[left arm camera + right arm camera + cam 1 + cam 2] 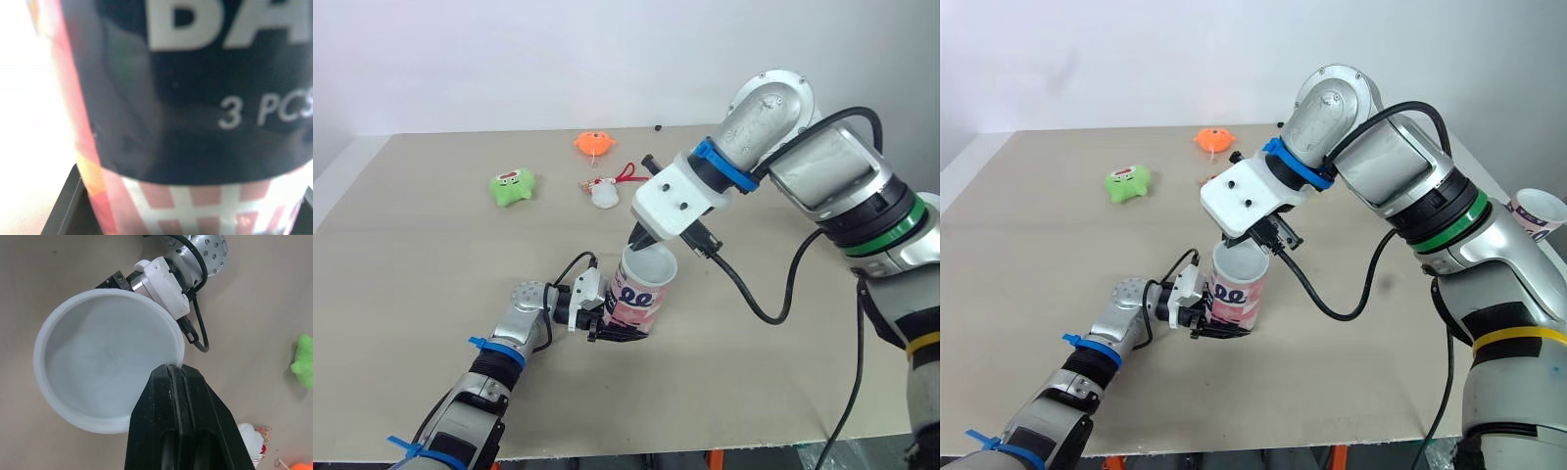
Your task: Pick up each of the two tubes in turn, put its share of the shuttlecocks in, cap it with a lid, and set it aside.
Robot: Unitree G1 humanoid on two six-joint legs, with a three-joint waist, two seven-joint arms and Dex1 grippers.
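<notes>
A pink-and-dark printed tube [636, 304] stands upright near the table's middle front. My left gripper [612, 328] is shut on its lower part; the tube's label [195, 98] sits close in the left wrist view, between black fingers [63, 205]. A white lid [98, 357] rests at the tube's top. My right gripper [641, 240] reaches down from the right, and its fingers [171, 382] are pinched together on the lid's rim. A second tube [1536, 211] with a white rim stands at the far right. The tube's inside is hidden.
On the far half of the tan table [754, 382] lie a green plush toy [512, 186], an orange toy [594, 143] and a small white-and-red charm [605, 191]. My right arm's black cable [773, 294] loops over the table right of the tube.
</notes>
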